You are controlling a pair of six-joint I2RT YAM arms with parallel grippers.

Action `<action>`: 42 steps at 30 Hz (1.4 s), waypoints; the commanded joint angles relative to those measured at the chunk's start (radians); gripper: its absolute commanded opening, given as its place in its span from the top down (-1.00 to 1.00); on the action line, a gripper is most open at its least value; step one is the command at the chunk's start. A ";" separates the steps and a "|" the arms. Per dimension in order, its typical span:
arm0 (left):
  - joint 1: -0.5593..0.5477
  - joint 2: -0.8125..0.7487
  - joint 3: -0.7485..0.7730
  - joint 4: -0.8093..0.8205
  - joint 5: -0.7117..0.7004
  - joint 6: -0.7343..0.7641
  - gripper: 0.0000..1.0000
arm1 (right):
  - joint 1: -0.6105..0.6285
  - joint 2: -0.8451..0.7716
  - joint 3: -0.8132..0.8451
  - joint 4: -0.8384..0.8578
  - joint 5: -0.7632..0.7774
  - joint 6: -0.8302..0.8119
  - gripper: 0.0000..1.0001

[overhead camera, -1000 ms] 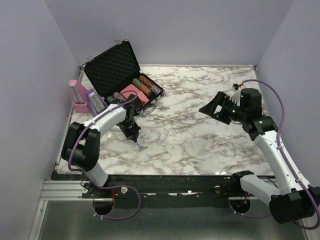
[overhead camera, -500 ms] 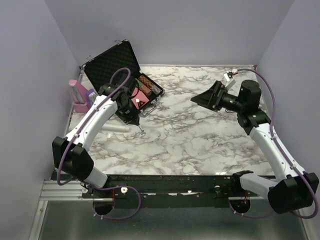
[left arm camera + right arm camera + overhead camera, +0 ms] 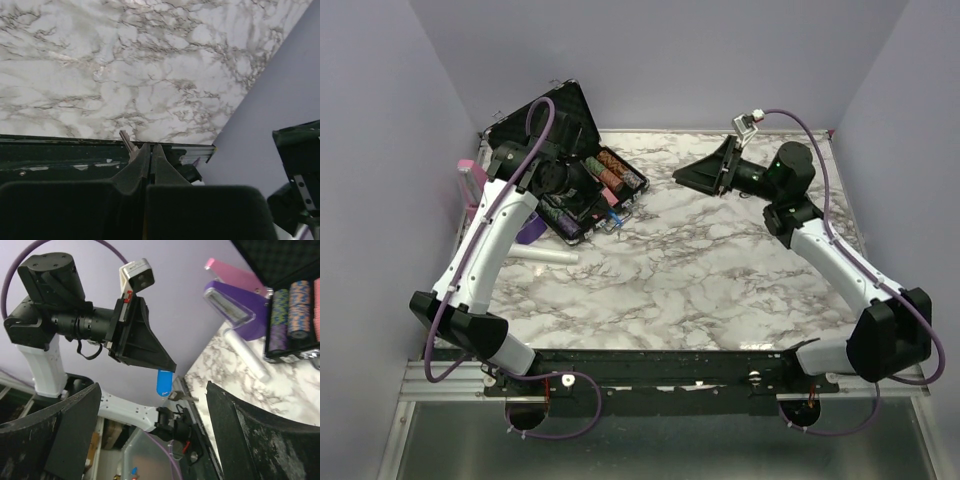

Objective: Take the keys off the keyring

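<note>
My left gripper (image 3: 603, 205) is raised above the table by the open case and is shut on the keyring. In the right wrist view the blue tag (image 3: 163, 382) sticks out below the left gripper's tips (image 3: 167, 367), and a small silvery key (image 3: 180, 396) hangs beside it. The ring itself is too small to make out. In the left wrist view the jaws (image 3: 151, 146) are closed and a key (image 3: 127, 142) pokes out past them. My right gripper (image 3: 692, 180) is open and empty. It is held in the air, pointing left at the left gripper, and its fingers (image 3: 75, 430) frame the tag from a distance.
An open black case (image 3: 535, 125) with rows of poker chips (image 3: 605, 170) stands at the back left. Pink and purple items (image 3: 470, 185) stand by the left wall. A white tube (image 3: 540, 257) lies on the marble table (image 3: 720, 270) at the left.
My left gripper rose from the table's front left and moved back toward the case, carrying the keyring. My right gripper swung left and back, and now faces it.
</note>
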 commanded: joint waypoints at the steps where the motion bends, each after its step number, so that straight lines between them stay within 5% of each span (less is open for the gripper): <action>1: -0.001 0.009 0.090 -0.105 0.098 -0.087 1.00 | 0.043 0.046 0.033 0.235 -0.036 0.118 -0.84; 14: 0.034 -0.014 0.225 -0.091 0.161 -0.163 1.00 | 0.112 0.230 0.183 0.526 -0.097 0.317 -0.71; 42: 0.129 -0.081 0.144 0.029 0.282 -0.212 1.00 | 0.252 0.359 0.283 0.522 -0.122 0.310 -0.47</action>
